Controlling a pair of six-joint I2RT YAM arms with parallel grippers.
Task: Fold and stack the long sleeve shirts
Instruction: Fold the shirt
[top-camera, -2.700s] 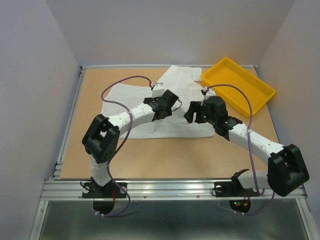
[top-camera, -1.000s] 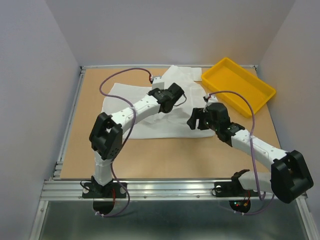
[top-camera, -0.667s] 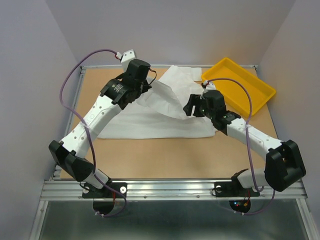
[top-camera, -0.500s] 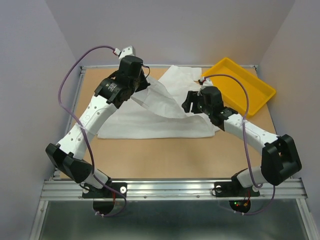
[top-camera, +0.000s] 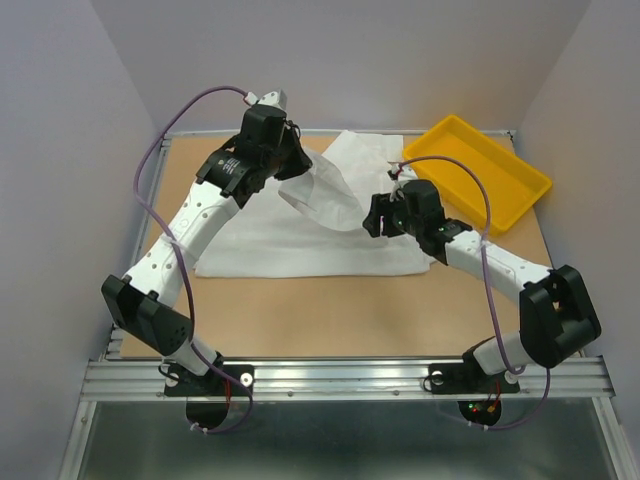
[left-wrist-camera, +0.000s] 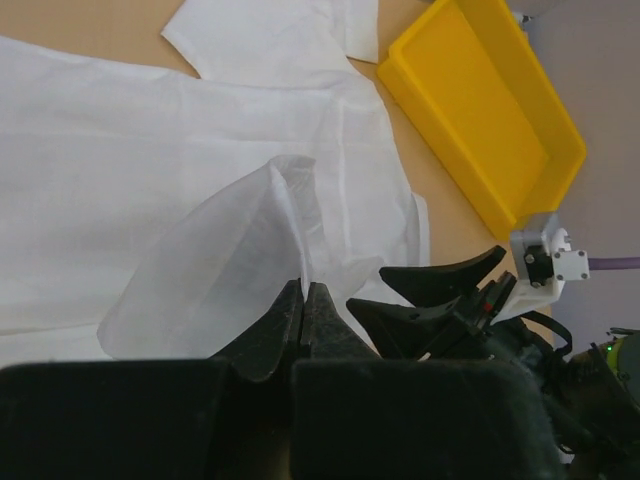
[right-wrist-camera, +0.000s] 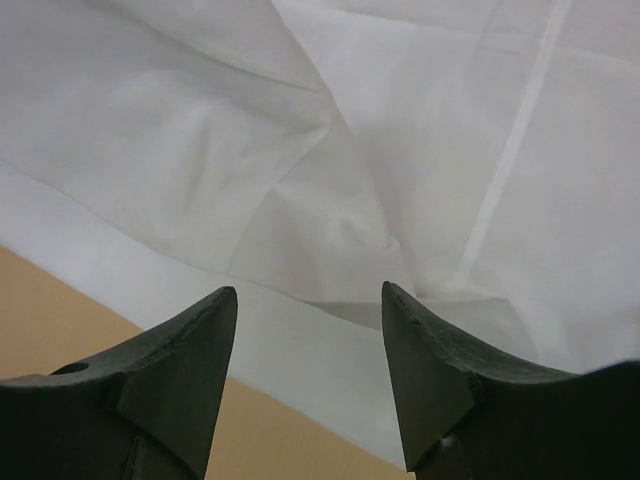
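One white long sleeve shirt (top-camera: 260, 240) lies spread on the wooden table, wider than the yellow tray. My left gripper (top-camera: 288, 176) is high at the back left, shut on a thin flap of the shirt (left-wrist-camera: 210, 270). That flap hangs lifted and slopes down toward the right gripper. In the left wrist view the jaws (left-wrist-camera: 303, 292) pinch the fabric's edge. My right gripper (top-camera: 373, 217) stands open well above the shirt near its right side. Its fingertips (right-wrist-camera: 225, 300) have only cloth (right-wrist-camera: 330, 180) beneath and nothing between them.
The yellow tray (top-camera: 480, 170) sits at the back right corner, close behind the right arm; it also shows in the left wrist view (left-wrist-camera: 470, 110). Bare wood (top-camera: 330, 310) runs along the near edge. Grey walls close in the table on three sides.
My left arm swung from over the shirt's middle to the back left, drawing a flap of the shirt up with it. The right gripper shifted slightly left and its jaws narrowed a little.
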